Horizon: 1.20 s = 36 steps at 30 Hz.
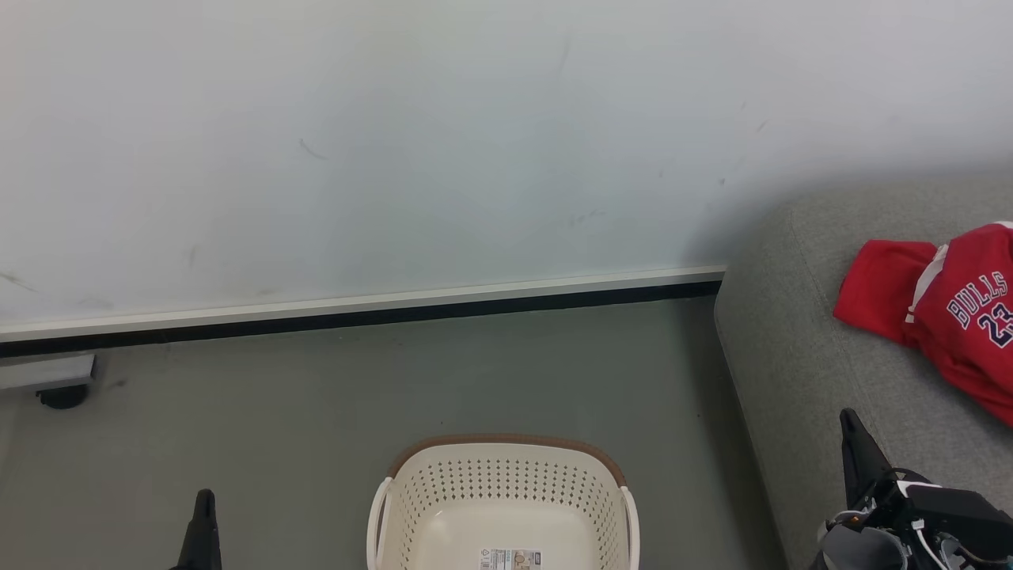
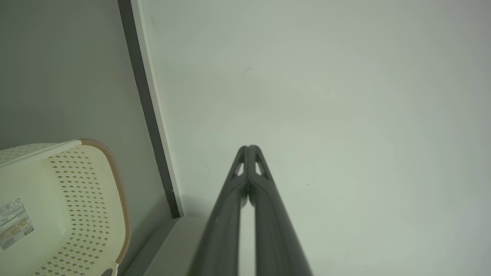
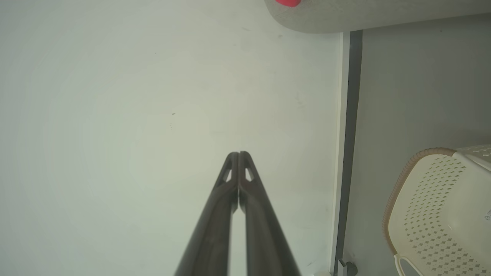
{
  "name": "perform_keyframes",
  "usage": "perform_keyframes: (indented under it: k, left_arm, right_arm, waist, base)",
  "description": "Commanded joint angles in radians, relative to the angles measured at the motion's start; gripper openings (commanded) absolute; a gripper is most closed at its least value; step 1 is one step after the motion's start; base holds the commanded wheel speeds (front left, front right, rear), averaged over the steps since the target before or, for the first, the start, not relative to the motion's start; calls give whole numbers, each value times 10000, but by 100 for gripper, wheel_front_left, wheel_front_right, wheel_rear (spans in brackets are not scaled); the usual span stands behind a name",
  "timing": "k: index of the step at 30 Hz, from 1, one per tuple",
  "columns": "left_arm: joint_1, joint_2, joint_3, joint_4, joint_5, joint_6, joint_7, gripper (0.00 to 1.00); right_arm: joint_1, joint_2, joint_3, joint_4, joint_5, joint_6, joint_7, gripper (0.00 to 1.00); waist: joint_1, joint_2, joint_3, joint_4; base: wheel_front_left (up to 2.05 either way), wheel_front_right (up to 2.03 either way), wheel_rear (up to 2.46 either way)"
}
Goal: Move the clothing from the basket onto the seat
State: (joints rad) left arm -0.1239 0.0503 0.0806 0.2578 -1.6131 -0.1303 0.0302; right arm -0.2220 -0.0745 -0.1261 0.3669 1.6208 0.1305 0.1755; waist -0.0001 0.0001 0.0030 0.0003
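basket (image 1: 506, 481) on floor (image 1: 301, 412), clothing (image 1: 942, 317) on seat (image 1: 791, 364)

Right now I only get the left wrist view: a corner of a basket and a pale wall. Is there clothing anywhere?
Observer: Yes. The head view shows red clothing lying on a grey seat, on the robot's right of the basket.
Operator: Anything written on it?
Observer: One piece reads "BULLS 23" in dark letters.
Operator: And the other arm, is it holding something?
Observer: No. The right gripper is shut on nothing, its fingers pressed together.
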Motion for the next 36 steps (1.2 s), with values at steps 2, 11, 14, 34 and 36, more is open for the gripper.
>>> perform_keyframes:
  k: [2, 11, 14, 34, 36]
  left_arm:
    - [-38, -3, 22, 33, -37, -20, 11, 0]
    - [-38, -3, 21, 32, -38, -19, 10, 0]
    - [-38, -3, 21, 32, -38, -20, 10, 0]
    - [-37, -4, 19, 31, -40, -19, 8, 0]
    - [-37, -4, 19, 31, -40, -19, 8, 0]
  right_arm:
    - [-98, 25, -15, 3, -10, 4, 19, 0]
    - [-96, 44, -40, 4, -49, 4, 49, 0]
    - [-96, 50, -50, 5, -56, 4, 60, 0]
    - [-80, 92, -111, 7, -124, 4, 89, 0]
    - [-81, 97, -119, 8, -134, 4, 88, 0]
  waist:
    - [1, -1, 0, 0]
    - [1, -1, 0, 0]
    - [1, -1, 0, 0]
    - [1, -1, 0, 0]
    - [1, -1, 0, 0]
  base:
    - [0, 0, 0]
    - [0, 0, 0]
    - [0, 0, 0]
    - [0, 0, 0]
    - [0, 0, 0]
